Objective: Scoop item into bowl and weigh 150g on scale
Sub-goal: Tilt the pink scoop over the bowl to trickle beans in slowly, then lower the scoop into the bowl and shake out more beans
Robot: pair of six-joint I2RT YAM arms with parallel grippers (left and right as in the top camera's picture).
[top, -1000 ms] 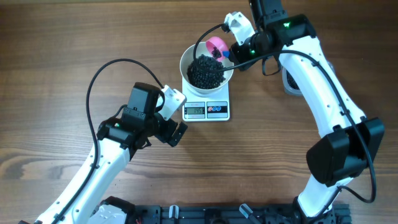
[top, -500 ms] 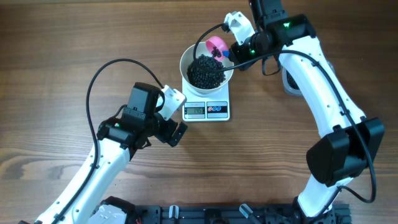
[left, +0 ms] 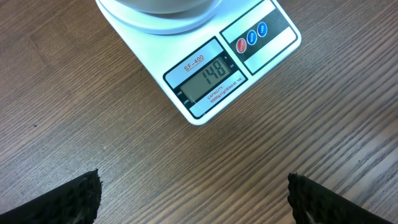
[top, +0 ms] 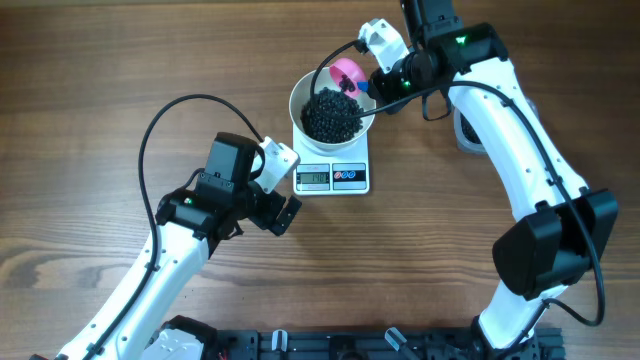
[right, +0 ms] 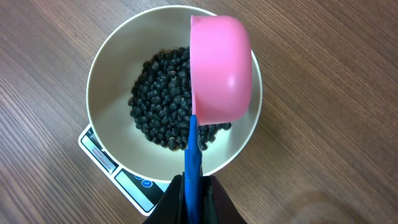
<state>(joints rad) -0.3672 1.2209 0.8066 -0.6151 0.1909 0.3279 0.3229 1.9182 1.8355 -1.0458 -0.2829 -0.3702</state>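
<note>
Right gripper (right: 194,186) is pinching a blue-handled pink plastic scoop (right: 221,68) over a round white bowl (right: 99,74) of black beans (right: 158,93); left gripper (left: 193,199) is hanging spread.

A brown wood-grain worktop (top: 100,80) fills every view, its grain running left to right in the overhead view. A pink scoop (right: 221,68) with a slim blue handle (right: 193,162) shows its rounded outside to the right wrist camera. At the right, a pale rounded object (top: 466,132) is mostly hidden.

One bowl (right: 112,81), one scale (left: 199,68), one pink scoop (right: 221,68), beans (right: 158,93) (countless).
</note>
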